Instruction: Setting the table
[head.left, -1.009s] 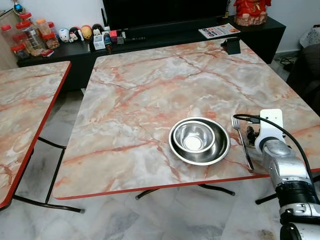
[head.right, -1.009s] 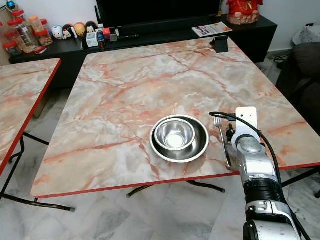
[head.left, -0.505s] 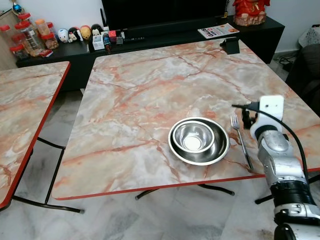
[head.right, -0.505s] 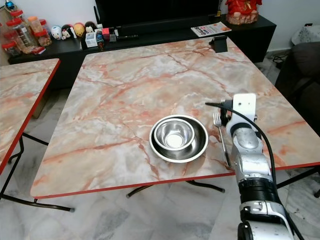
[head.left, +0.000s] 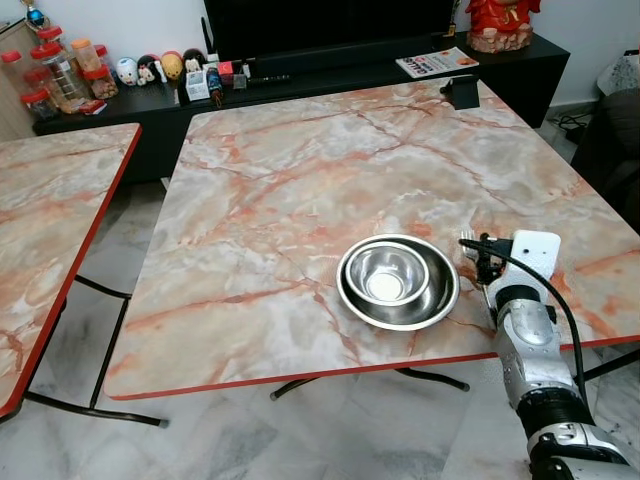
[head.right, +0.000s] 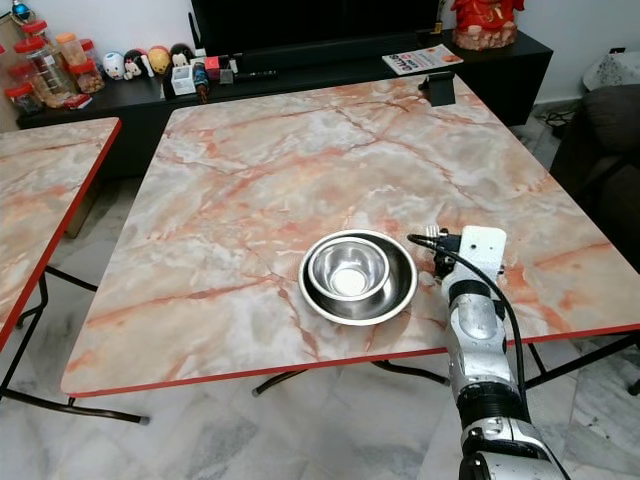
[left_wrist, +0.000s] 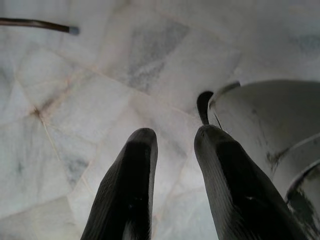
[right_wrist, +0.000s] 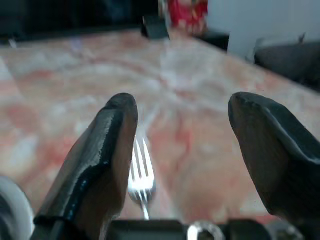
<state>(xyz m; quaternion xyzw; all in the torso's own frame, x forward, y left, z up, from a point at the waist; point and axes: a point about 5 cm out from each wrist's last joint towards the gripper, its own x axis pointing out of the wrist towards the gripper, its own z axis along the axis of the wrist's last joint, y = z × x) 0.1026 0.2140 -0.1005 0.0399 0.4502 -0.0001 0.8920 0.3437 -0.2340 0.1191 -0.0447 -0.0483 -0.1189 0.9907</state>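
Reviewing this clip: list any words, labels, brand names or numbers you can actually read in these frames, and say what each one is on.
No text here can be read with confidence.
Magazine on the black cabinet: large print on its cover, too blurred to read.
Small boxes among the figurines: printed labels, too small to read.
Jars with red lids: labels illegible.
Steel bowls, fork, right gripper: no markings visible.

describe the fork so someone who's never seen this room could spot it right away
Start at the big marble table with the red edge, in front of the black TV bench. Near its front edge sit two nested steel bowls; the fork lies just right of them, tines pointing toward the far side, under the open right hand. It is the one thin, flat utensil there.
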